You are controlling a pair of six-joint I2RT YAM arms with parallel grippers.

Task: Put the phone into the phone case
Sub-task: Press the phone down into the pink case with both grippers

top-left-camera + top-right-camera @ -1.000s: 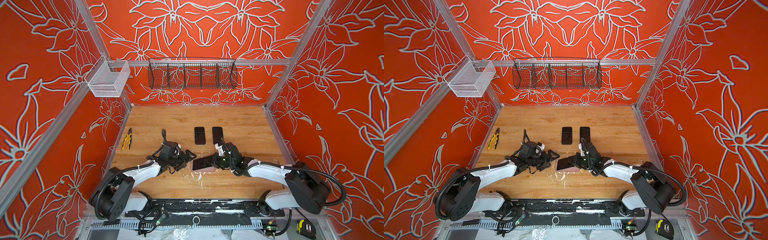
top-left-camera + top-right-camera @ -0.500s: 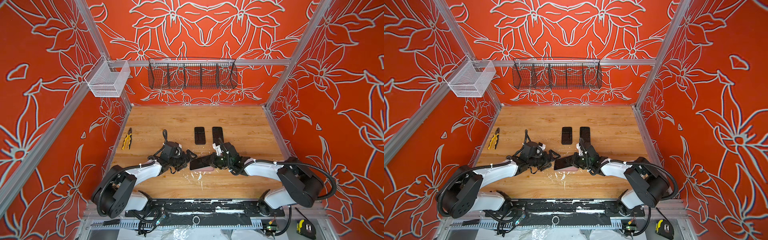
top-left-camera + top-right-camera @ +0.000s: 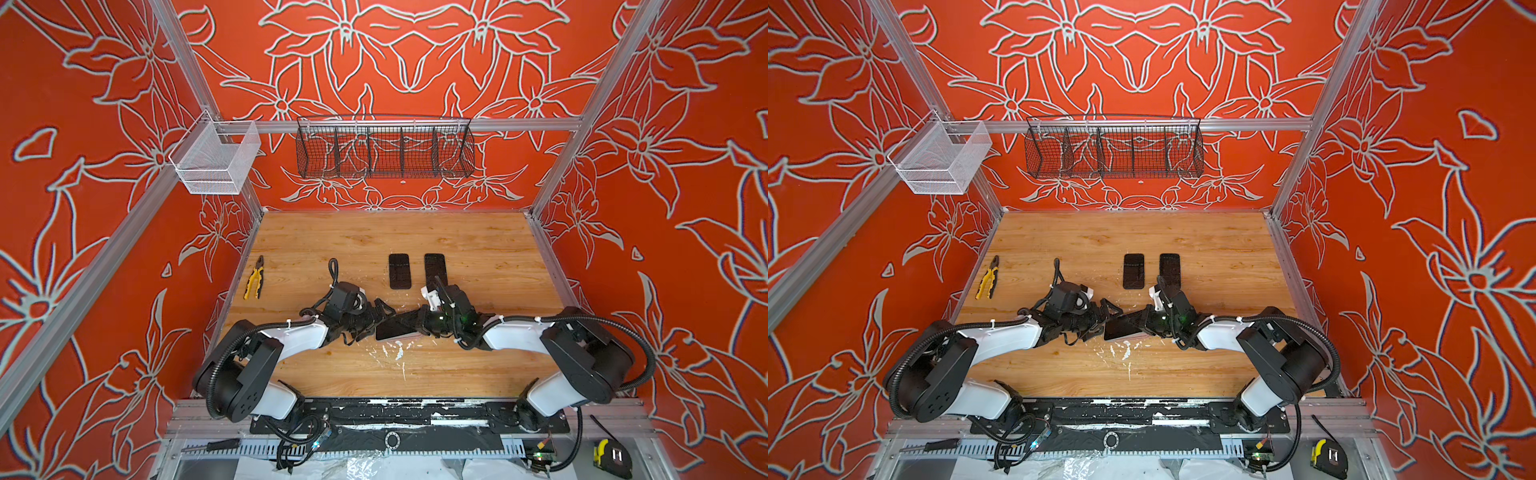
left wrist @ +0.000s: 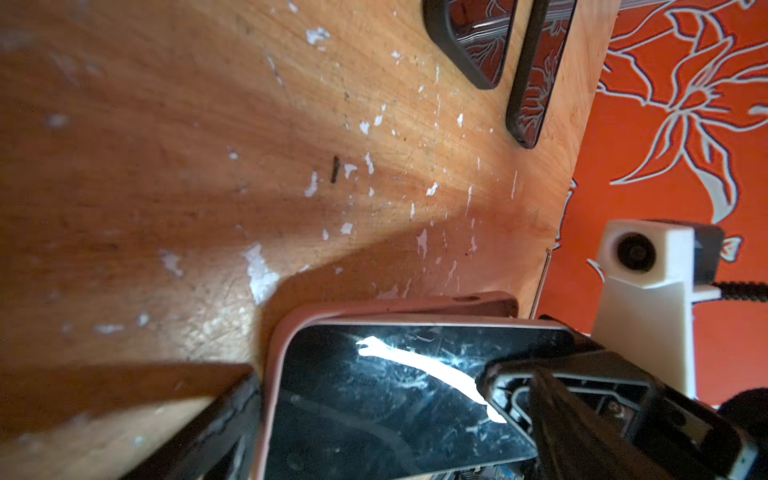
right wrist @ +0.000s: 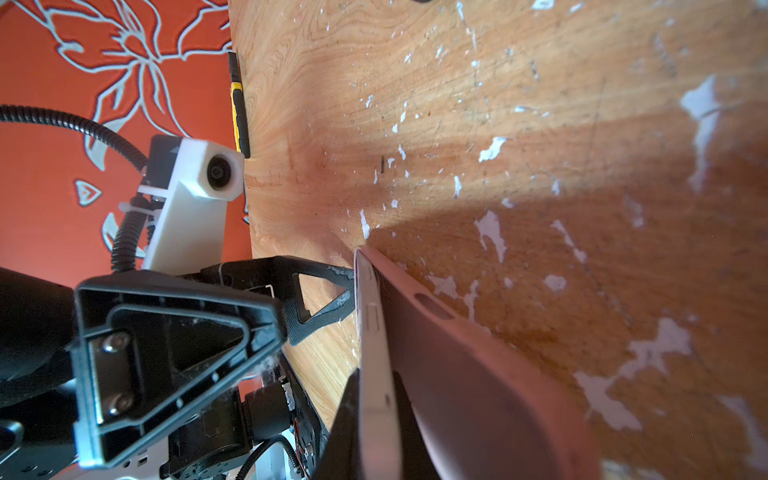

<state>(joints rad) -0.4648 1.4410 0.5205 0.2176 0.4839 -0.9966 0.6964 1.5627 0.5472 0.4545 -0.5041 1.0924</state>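
Phone (image 3: pixel 395 329), a glossy black slab with a scratched screen and a silver edge, lies lengthwise left to right across the near middle of the wooden tabletop (image 3: pixel 374 237), screen up. Its left end sits inside the rim of the soft pink case (image 4: pixel 269 374). Its right end is tilted up, lifted off the case. The right claw (image 3: pixel 420 326) is clamped on that raised end and hides it. The left claw (image 3: pixel 376 320) gapes wide and holds nothing, just beside the phone's left end. Whether it touches the case is hard to make out. White flecks scar the wood.
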